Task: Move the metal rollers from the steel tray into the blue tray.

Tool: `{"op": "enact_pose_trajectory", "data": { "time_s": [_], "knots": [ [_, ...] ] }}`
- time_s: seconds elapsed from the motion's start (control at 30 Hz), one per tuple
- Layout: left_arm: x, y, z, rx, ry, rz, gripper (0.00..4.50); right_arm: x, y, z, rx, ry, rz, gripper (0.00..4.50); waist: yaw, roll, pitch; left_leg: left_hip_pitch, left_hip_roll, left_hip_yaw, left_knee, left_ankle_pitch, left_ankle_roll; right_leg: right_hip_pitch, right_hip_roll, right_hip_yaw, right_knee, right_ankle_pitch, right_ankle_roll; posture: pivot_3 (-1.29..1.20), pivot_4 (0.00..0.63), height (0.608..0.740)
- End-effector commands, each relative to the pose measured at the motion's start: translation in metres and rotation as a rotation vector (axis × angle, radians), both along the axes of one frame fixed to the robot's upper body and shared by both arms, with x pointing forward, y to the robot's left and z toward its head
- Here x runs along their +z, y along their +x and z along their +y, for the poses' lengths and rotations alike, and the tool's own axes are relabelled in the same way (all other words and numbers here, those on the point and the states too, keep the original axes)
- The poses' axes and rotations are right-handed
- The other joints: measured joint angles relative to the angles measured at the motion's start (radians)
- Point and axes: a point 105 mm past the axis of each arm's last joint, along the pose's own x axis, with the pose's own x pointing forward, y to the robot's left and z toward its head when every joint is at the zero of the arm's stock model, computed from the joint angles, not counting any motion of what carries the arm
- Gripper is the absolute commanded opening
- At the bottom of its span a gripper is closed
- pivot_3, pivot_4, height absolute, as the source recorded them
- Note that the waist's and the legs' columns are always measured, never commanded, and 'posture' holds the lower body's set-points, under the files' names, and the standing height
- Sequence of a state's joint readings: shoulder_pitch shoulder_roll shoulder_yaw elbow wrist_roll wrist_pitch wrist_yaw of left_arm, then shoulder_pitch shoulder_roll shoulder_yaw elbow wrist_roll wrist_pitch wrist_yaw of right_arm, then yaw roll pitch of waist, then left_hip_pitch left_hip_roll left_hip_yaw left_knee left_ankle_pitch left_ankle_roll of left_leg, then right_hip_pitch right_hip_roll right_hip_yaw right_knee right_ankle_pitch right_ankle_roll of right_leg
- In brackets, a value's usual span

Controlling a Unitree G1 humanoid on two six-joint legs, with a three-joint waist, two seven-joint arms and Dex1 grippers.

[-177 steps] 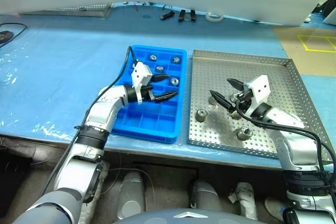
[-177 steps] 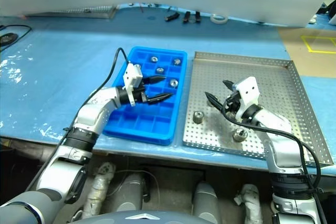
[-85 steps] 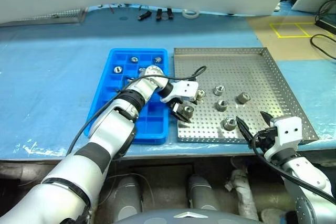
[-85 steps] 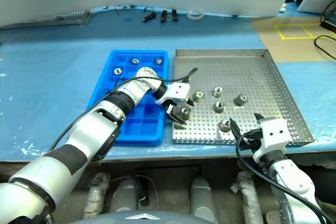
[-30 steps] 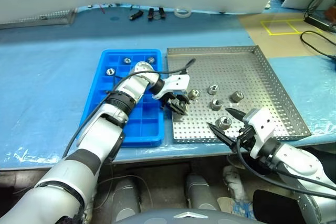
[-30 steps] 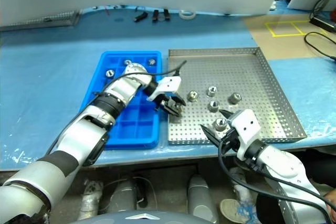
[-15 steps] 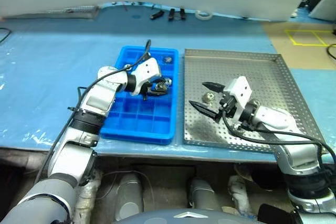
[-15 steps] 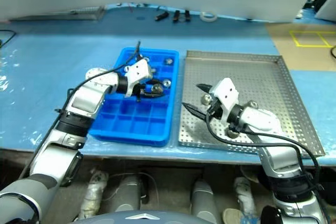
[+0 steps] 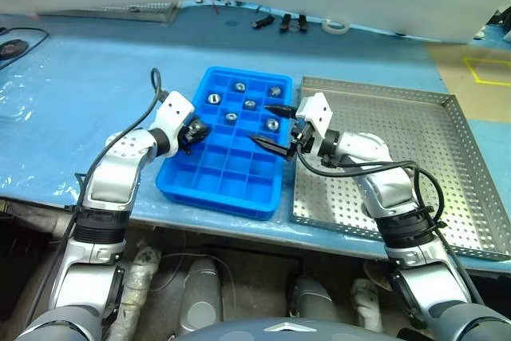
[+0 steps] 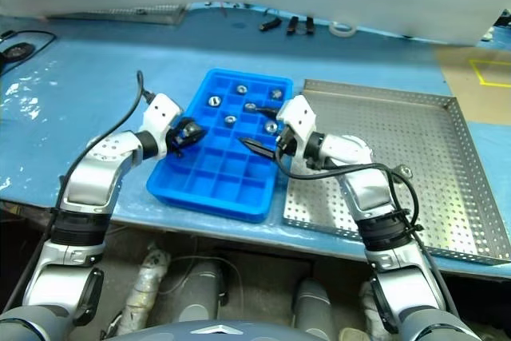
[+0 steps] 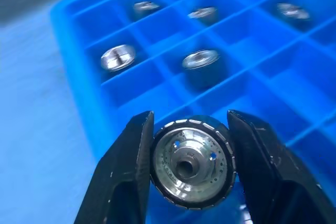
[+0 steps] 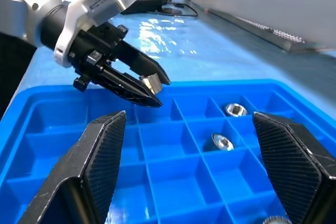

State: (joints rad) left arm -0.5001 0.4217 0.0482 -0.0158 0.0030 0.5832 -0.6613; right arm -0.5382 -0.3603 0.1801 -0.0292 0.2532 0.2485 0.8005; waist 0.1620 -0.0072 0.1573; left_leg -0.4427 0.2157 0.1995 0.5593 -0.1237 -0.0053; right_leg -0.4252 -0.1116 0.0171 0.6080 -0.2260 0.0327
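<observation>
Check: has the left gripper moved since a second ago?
Yes. The left gripper, shut on a metal roller, went from over the blue tray to its left edge.

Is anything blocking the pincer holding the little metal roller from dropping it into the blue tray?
Nothing visible. The left pincer grips a metal roller at the blue tray's left edge, with bare compartments right beside it.

We can read no text, label, brand, number or sign anywhere in these pictures.
</observation>
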Motion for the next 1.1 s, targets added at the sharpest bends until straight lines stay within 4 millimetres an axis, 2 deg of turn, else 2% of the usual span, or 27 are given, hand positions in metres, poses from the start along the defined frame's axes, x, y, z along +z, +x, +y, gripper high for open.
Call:
{"op": "enact_pose_trajectory", "data": {
  "time_s": [0.03,0.23,0.43,0.5,0.57,0.63,0.77,0.83,0.97,1.1],
  "knots": [
    [0.008,0.003,-0.004,0.025,-0.036,-0.055,1.87,0.01,-0.001,0.005,0.018,0.012,-0.052,4.1,0.006,0.0,0.0,0.0,0.0,-0.001,0.0,0.0,0.0,0.001,0.0,0.0,0.0,0.0,0.0,0.32,0.15,0.74],
    [-0.001,0.004,-0.017,-0.005,-0.038,-0.028,1.87,0.007,-0.002,0.001,0.018,-0.004,-0.046,4.1,0.015,0.0,0.0,0.0,0.0,-0.003,0.0,0.001,-0.001,0.0,0.001,-0.001,0.0,0.0,0.0,0.3,0.15,0.74],
    [-0.006,0.003,-0.014,-0.019,-0.022,0.003,1.87,0.002,-0.005,-0.001,0.003,-0.006,-0.035,4.1,0.014,0.0,0.0,-0.001,0.001,-0.004,0.0,0.001,-0.002,0.0,0.001,-0.002,0.0,0.0,0.0,0.28,0.15,0.74],
    [-0.003,0.003,-0.017,-0.039,-0.024,-0.007,2.59,0.001,-0.006,-0.002,-0.001,-0.003,-0.033,4.1,0.014,0.0,0.0,-0.001,0.001,-0.004,0.0,0.001,-0.002,0.0,0.001,-0.002,0.0,0.0,0.0,0.26,0.15,0.74],
    [0.0,0.006,-0.015,-0.025,-0.017,-0.021,3.07,0.001,-0.006,-0.003,-0.008,-0.001,-0.034,4.1,0.014,0.0,0.0,-0.001,0.001,-0.004,0.0,0.001,-0.002,0.0,0.001,-0.002,0.0,0.0,0.0,0.26,0.15,0.74],
    [0.005,0.01,-0.016,-0.024,-0.018,-0.033,3.75,0.003,-0.004,-0.005,-0.029,0.003,-0.044,4.1,0.014,0.0,0.0,-0.001,0.001,-0.004,0.0,0.002,-0.003,0.0,0.001,-0.002,0.0,0.0,0.0,0.24,0.15,0.74],
    [0.017,0.016,-0.024,-0.057,-0.033,-0.059,3.75,0.005,-0.003,-0.013,-0.066,0.009,-0.056,4.1,0.012,0.0,0.0,-0.001,0.0,-0.004,0.0,0.002,-0.003,0.0,0.001,-0.002,0.001,0.0,0.0,0.19,0.15,0.74],
    [0.025,0.019,-0.031,-0.083,-0.051,-0.076,3.75,0.007,-0.004,-0.017,-0.083,0.013,-0.061,4.1,0.011,0.0,0.0,-0.001,0.0,-0.004,0.0,0.002,-0.004,0.0,0.002,-0.002,0.001,0.0,0.0,0.17,0.15,0.74],
    [0.047,0.026,-0.058,-0.209,-0.102,-0.105,3.75,0.014,-0.003,-0.038,-0.172,0.016,-0.081,4.1,0.011,0.0,0.0,-0.001,0.0,-0.004,0.0,0.004,-0.006,0.0,0.001,-0.002,0.0,0.0,0.0,0.07,0.15,0.74],
    [0.049,0.04,-0.09,-0.34,-0.076,-0.099,3.75,0.018,-0.007,-0.068,-0.295,0.003,-0.103,4.1,-0.006,0.0,0.0,-0.001,-0.001,-0.004,0.001,0.004,-0.007,0.001,0.001,0.0,0.001,0.001,0.0,-0.05,0.15,0.74]
  ]
}}
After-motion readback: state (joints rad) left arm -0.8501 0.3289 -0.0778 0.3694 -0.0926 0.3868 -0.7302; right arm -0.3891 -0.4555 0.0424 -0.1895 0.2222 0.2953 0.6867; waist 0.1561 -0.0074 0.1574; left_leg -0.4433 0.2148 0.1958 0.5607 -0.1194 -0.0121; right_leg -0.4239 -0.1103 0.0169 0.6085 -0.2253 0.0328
